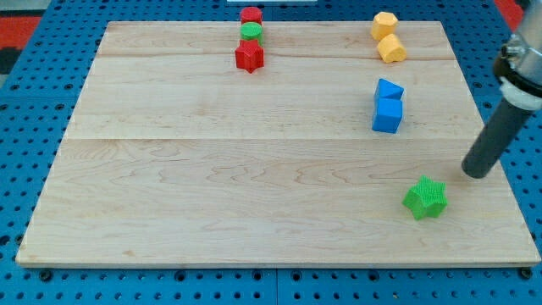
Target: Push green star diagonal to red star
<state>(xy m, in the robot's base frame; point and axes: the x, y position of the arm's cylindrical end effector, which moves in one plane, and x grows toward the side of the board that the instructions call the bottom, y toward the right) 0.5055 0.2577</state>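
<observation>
Rod tip set beside the green star

The tip (478,174), a bare rod holding nothing, sits near the green star (425,197) at its 2 o'clock, apart, not yet lined up to shove it toward the far red star (249,57)

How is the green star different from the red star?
The green star is green and sits alone near the view's bottom right, close to my tip. The red star is red and sits near the view's top, touching a green block. Both are small stars on the wooden board.
</observation>
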